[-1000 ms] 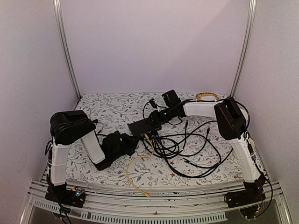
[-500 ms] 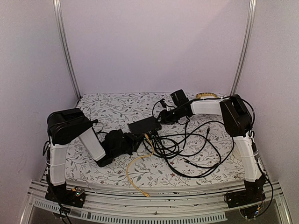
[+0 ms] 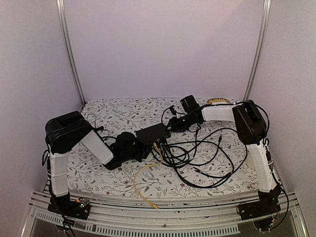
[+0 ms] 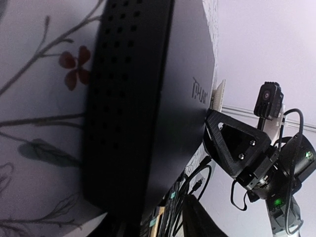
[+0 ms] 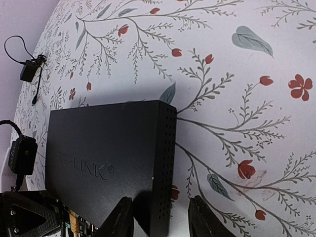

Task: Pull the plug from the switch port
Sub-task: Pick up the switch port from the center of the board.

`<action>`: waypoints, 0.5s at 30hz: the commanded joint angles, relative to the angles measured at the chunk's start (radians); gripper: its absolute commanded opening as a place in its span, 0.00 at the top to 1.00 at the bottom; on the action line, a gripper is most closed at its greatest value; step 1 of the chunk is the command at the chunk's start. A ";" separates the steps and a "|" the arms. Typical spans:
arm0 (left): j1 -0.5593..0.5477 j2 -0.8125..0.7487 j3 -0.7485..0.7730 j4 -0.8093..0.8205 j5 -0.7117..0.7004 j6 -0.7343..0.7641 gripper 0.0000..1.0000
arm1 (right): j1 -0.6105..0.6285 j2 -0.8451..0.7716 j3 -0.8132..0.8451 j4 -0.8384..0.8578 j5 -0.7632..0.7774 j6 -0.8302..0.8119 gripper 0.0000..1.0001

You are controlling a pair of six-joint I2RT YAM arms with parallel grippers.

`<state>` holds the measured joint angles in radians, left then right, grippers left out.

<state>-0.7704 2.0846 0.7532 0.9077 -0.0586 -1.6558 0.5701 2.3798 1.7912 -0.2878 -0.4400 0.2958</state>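
The switch (image 3: 153,132) is a flat black box lying on the flowered cloth; it fills the left wrist view (image 4: 148,98) and shows its lettered top in the right wrist view (image 5: 108,158). A yellow plug (image 5: 74,224) sits at its port row, and its yellow cable (image 3: 145,170) runs toward the front edge. My left gripper (image 3: 143,148) is at the switch's near left end, jaws apart (image 4: 158,227), with the switch corner between them. My right gripper (image 3: 172,124) is at the far right end, open (image 5: 160,219), straddling the perforated side wall; one finger stays clear of it.
A tangle of black cables (image 3: 197,158) lies right of the switch. The yellow cable's loose end (image 3: 155,205) reaches the cloth's front edge. A small black adapter (image 5: 27,71) lies left of the switch. Metal posts (image 3: 71,54) stand at the back corners.
The left gripper has opened and moved in closer to the switch's left end. The right gripper has opened a little and drawn back to the right. The switch stayed where it was.
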 commanded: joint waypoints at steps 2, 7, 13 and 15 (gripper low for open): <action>0.000 -0.008 -0.101 -0.225 -0.081 -0.075 0.62 | 0.002 0.021 0.008 -0.044 0.016 -0.010 0.60; -0.003 0.007 -0.141 -0.113 -0.094 -0.101 0.61 | 0.002 0.028 0.012 -0.042 0.012 -0.005 0.60; 0.004 0.078 -0.111 -0.023 -0.026 -0.075 0.61 | 0.002 0.030 0.016 -0.046 0.011 -0.006 0.60; 0.006 0.093 -0.089 -0.042 -0.002 -0.063 0.61 | 0.002 0.031 0.017 -0.049 0.012 -0.007 0.60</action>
<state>-0.7723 2.0888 0.6659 1.0447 -0.1120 -1.7397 0.5701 2.3802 1.7924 -0.2920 -0.4400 0.2958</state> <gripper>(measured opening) 0.390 0.403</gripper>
